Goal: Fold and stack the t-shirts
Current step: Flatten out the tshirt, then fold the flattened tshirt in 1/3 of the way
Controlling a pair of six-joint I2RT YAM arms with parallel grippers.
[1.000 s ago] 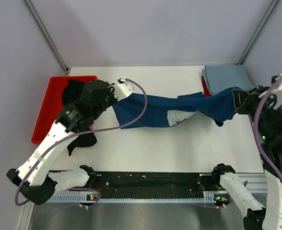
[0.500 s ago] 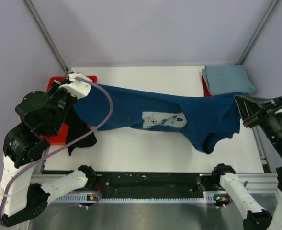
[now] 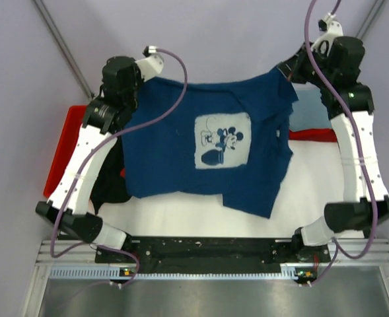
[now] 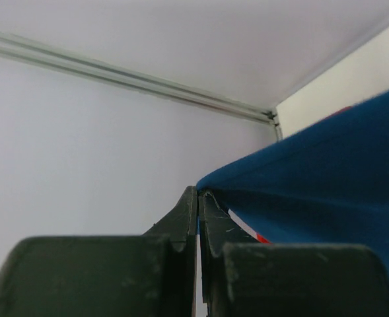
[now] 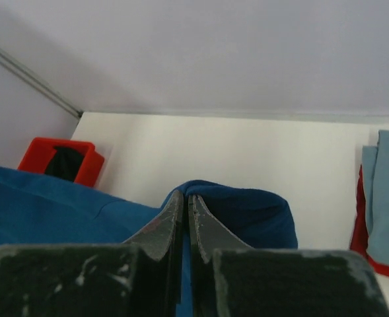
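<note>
Above the worktop: the dark navy t-shirt hangs spread out between the two arms, with its white print facing the top camera. Its lower edge comes down over the near part of the worktop; I cannot tell if it touches.
Left jaws: pressed together on the far-left upper corner of the dark navy t-shirt; in the left wrist view the cloth runs from the tips to the right.
Right jaws: pressed together on a fold of the same t-shirt, at its far-right upper corner.
Left arm: raised, reaching to the far left.
Right arm: raised, reaching to the far right.
Black t-shirt: at the left, by the red tray, partly hidden behind the dark navy t-shirt.
Pale grey-blue t-shirt: folded at the far right of the worktop, lying on something red.
</note>
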